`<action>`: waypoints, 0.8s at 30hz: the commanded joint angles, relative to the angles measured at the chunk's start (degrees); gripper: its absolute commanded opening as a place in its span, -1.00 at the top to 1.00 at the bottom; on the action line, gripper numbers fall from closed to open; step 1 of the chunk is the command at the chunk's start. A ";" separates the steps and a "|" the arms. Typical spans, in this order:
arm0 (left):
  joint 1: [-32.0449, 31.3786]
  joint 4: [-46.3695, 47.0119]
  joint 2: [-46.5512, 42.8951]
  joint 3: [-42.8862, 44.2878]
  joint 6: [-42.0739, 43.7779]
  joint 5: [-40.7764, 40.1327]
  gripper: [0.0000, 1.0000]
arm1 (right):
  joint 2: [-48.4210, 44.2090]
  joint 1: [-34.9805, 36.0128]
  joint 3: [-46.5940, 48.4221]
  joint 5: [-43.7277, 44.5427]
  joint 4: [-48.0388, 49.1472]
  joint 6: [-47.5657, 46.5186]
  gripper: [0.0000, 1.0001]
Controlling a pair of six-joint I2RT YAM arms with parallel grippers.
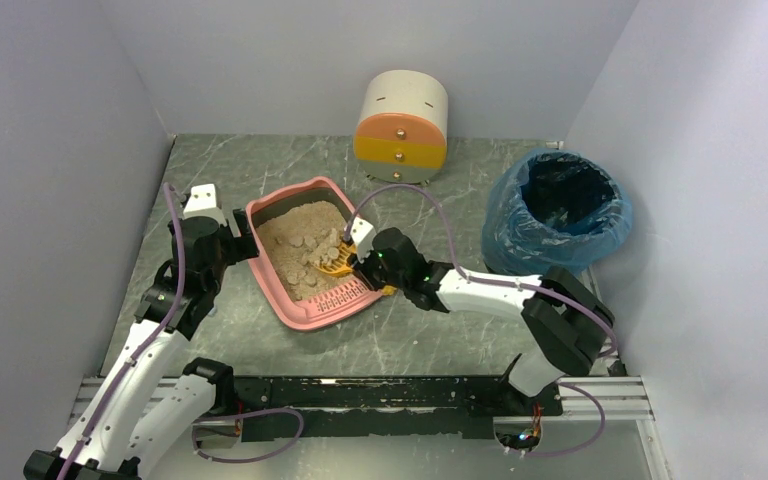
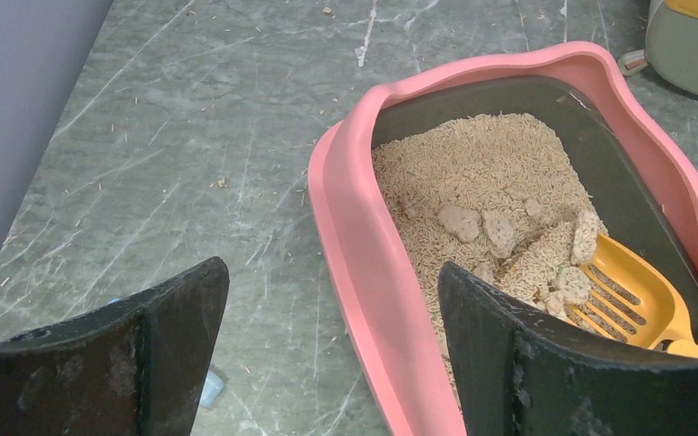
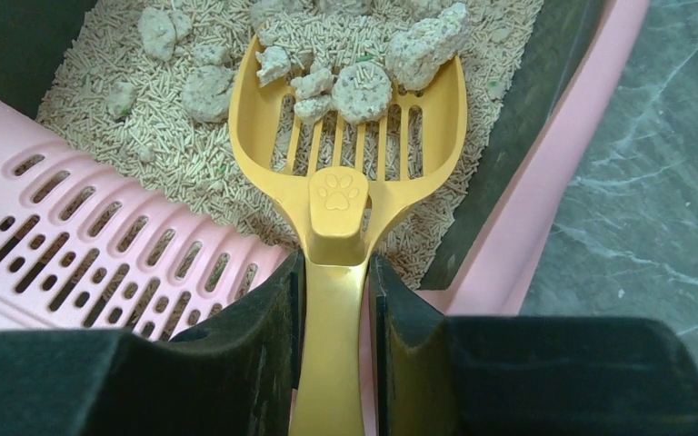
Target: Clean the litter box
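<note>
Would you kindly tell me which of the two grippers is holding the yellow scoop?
The right gripper, shut on the yellow scoop by its handle; the left gripper stands open over the rim of the litter box, holding nothing.

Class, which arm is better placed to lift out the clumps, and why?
Right: right gripper holds the yellow scoop, already loaded with clumps; left gripper stands open at the rim of the litter box.
</note>
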 commanded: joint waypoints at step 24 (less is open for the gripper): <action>-0.32 2.69 -6.65 -1.76 2.54 2.48 -0.79 | -10.60 2.83 -17.77 5.20 42.15 0.51 1.00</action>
